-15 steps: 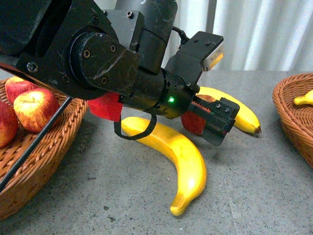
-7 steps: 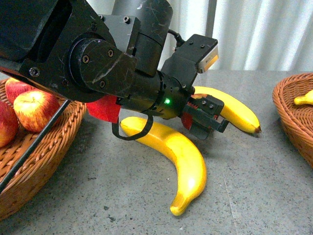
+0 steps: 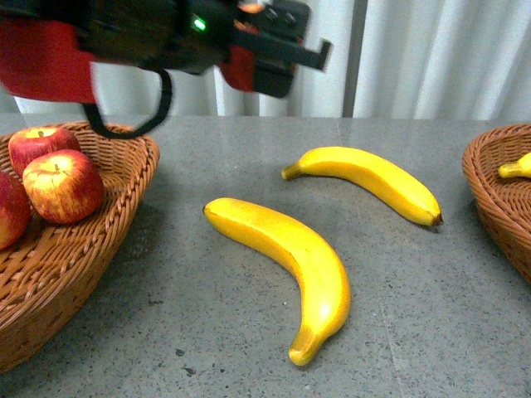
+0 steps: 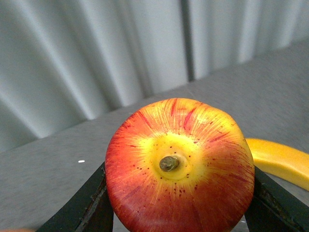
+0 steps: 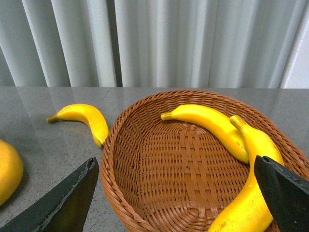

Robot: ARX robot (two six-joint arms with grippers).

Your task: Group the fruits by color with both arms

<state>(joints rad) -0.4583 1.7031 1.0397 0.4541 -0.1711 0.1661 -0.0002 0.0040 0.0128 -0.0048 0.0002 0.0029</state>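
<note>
change: left arm, low over the worktop half a second ago, is now up at the top of the front view and blurred with motion. You've made the pick; by my reckoning the carry and drop are what's left.
left fingers: pinching the held apple on both flanks, stem end toward you in the left wrist view, well clear of the worktop.
left basket: below the left fingers and off to their left. Three apples show in it, nothing yellow. I judge this the drop for the held apple, and there's open wicker toward the near rim.
near banana: loose on the worktop, below the left fingers and slightly to their right. Same spot as a second ago, so the lift didn't disturb it.
far banana: also loose and unmoved, further right of the left fingers, between them and the right basket.
right basket: straight ahead of the gap between the right fingers. Two bananas lie inside toward the right side, nothing red.
right fingers: spread wide, holding nothing, poised by the right basket's near rim.
meaning: no other apple shows on the worktop, so the red side looks finished once this one lands. The two loose bananas are yours to take next, likely with the right fingers.
</note>
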